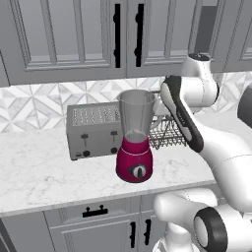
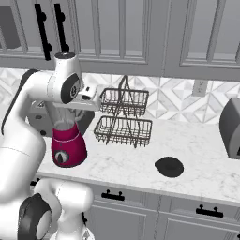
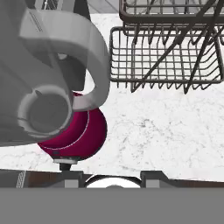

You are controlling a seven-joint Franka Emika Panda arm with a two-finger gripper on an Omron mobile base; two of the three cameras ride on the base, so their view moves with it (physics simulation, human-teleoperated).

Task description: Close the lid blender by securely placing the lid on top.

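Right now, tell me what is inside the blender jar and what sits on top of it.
The blender has nothing on its open rim; looking down into the clear jar, nothing lies in it. The lid lies on the counter, apart from it, right of the wire rack.

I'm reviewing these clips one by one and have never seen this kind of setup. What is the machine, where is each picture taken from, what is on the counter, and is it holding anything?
This is a rendered kitchen. The white arm is a robot on a driving base. Two pictures come from cameras on that base, behind the arm to its left and right; the third looks down from the hand itself. On the marble counter stand a magenta-based blender with an open jar, a silver toaster behind it, and a wire rack. The dark round lid lies flat, well away from the blender. The hand hangs above the jar, its gripper shut on nothing.
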